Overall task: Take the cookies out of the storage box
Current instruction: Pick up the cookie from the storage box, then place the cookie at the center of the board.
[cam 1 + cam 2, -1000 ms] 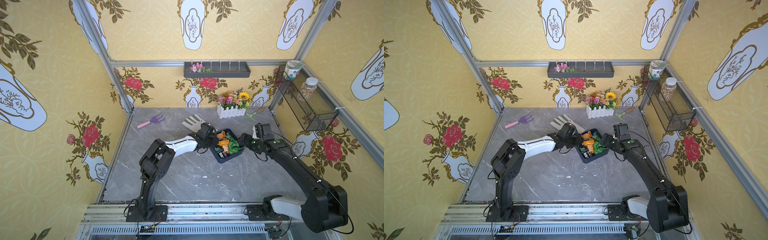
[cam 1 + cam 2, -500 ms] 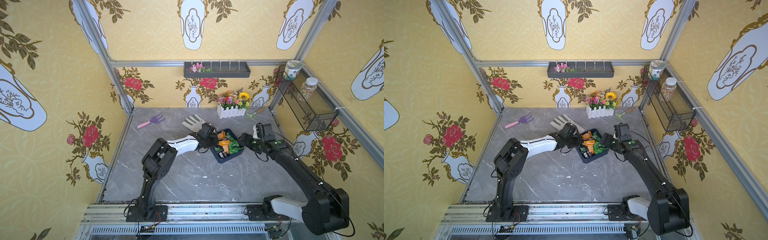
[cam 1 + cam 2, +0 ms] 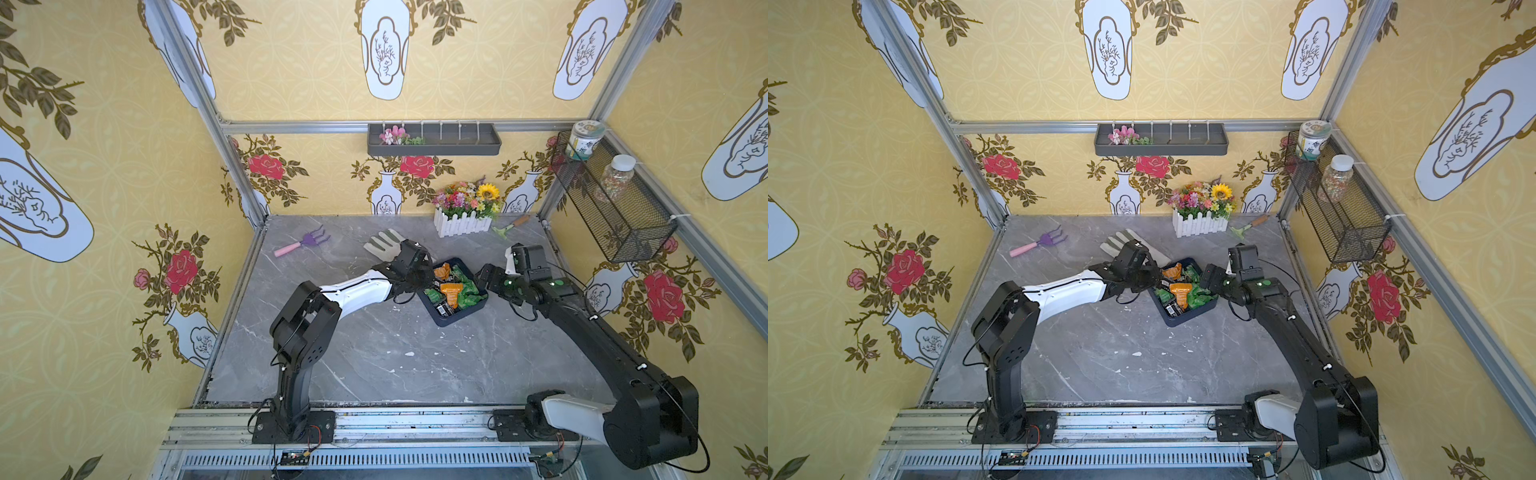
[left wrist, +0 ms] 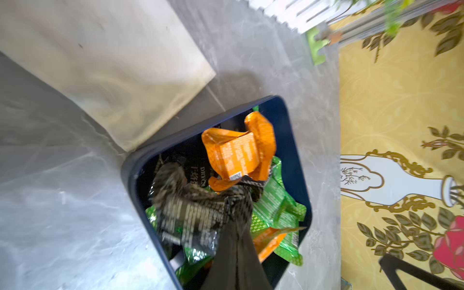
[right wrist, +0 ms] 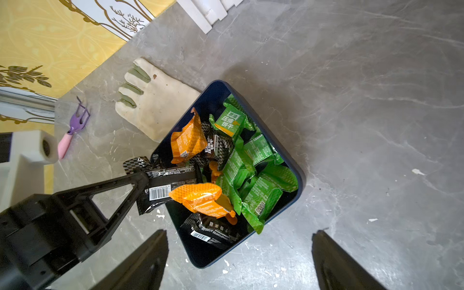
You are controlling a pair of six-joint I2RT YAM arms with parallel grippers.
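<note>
My L pincer [image 5: 143, 175] clenched on black packet [image 5: 165, 184] at storage box [image 5: 301, 182] left rim, long axis left-right. Other cookies [image 5: 251, 163] lie right of it. R pincer [image 5: 240, 241] released, box's right side.

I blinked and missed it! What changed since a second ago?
The left gripper snapped shut on a black cookie packet at the storage box rim. The right gripper stayed open by the box, and the box with its other cookies did not move.
</note>
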